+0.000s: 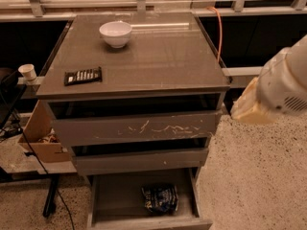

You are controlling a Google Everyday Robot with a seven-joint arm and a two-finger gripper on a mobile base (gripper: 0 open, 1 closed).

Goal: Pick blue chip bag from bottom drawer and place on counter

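One blue chip bag [159, 198] lies crumpled on the grey floor of the bottom drawer [115, 202]. It sits well below the tool [248, 110] and off to its left, and is apart from it. That drawer is pulled out and the bag is the only thing seen in it, resting toward the side nearer the tool.

Above it, the middle drawer [141, 160] and the scratched upper drawer [136, 128] stand slightly out from the cabinet. What they hold is hidden.

The counter [163, 61] spreads to the tool's left and a little lower. It carries a white bowl [115, 33] at its far side and a flat black packet [83, 75] near the edge farthest from the tool. The bowl's inside looks empty.

The tool hangs in the air beside the cabinet's near corner, a little above the counter's height, over the speckled floor [259, 181]. It touches nothing and holds nothing that shows. Whether it stands wide or narrow cannot be told.

Beyond the cabinet, on the side away from the tool, sits an open cardboard box [38, 135].
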